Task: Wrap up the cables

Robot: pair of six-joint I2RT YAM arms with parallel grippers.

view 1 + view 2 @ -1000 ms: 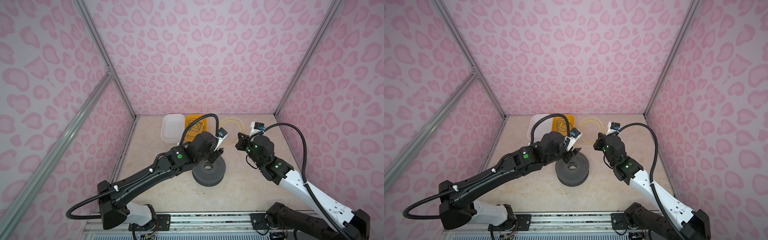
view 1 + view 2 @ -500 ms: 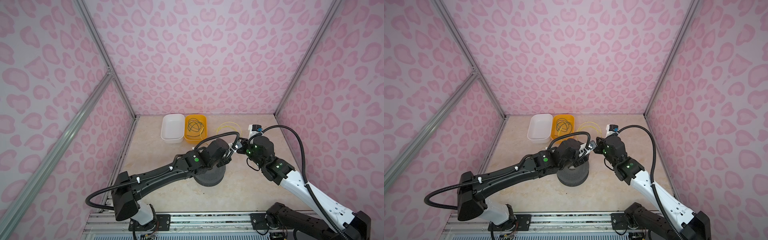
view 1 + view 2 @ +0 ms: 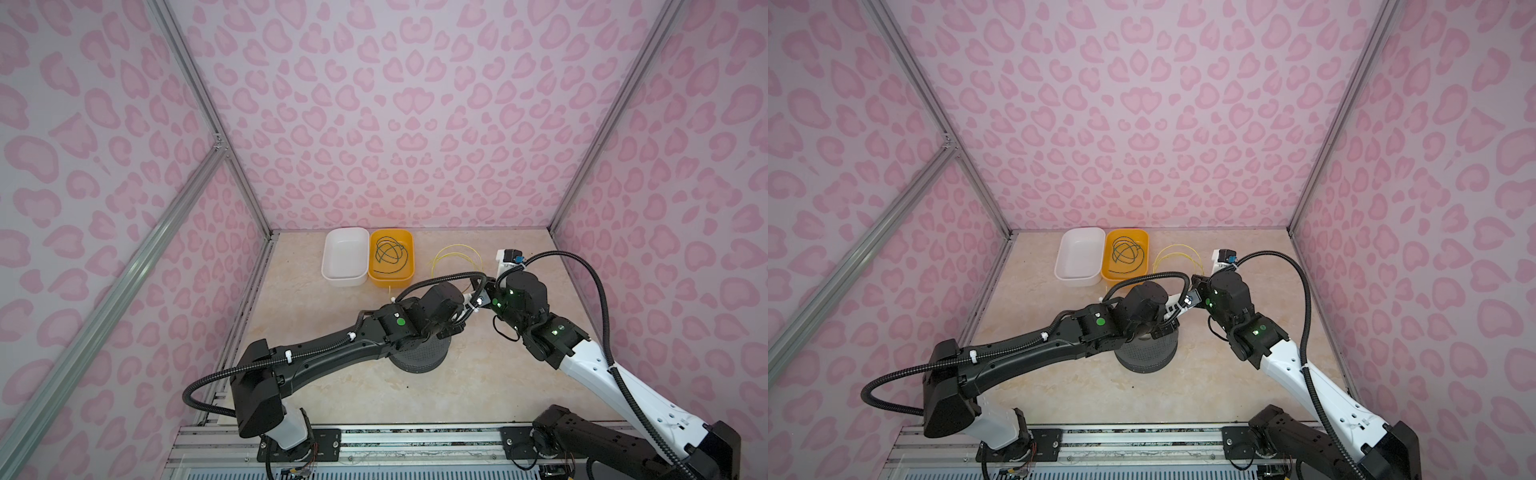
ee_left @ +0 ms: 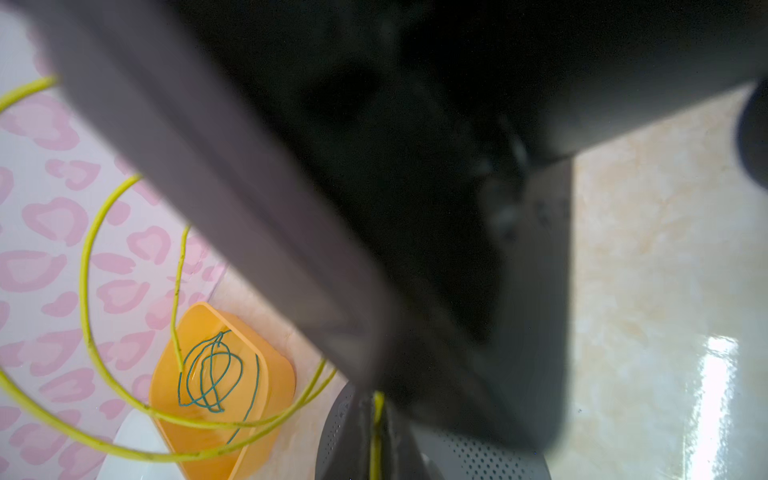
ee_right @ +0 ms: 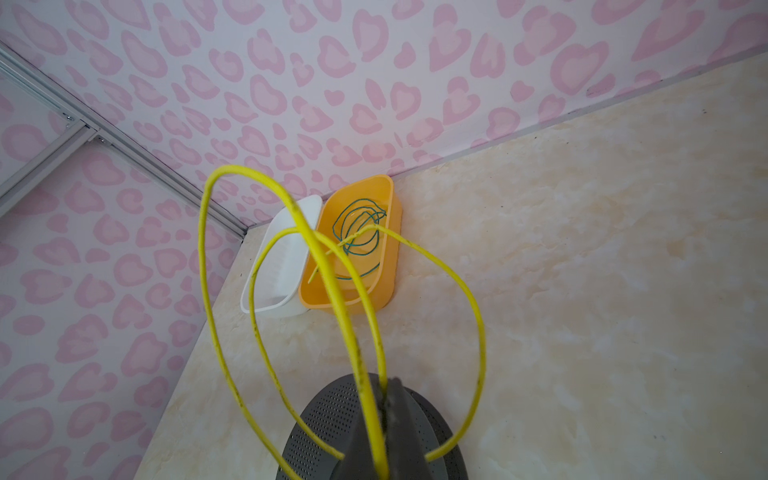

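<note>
Two grippers tip to tip above the grey perforated drum [image 3: 419, 357], at its 1 o'clock edge. Fingers of left gripper [image 4: 376, 409] pressed together, pinching the yellow cable [image 5: 330, 291]. Fingers of right gripper [image 5: 384, 411] likewise clamped on that same cable. Loose yellow loops arching away toward 12 o'clock. Dark green cable [image 3: 390, 254] coiled inside the orange bin [image 3: 390, 280] at 11 o'clock of the drum, white bin [image 3: 345, 279] touching at its 9 o'clock.

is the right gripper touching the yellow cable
Touching. The right wrist view shows the yellow cable running down into the shut right gripper, pinched there.
</note>
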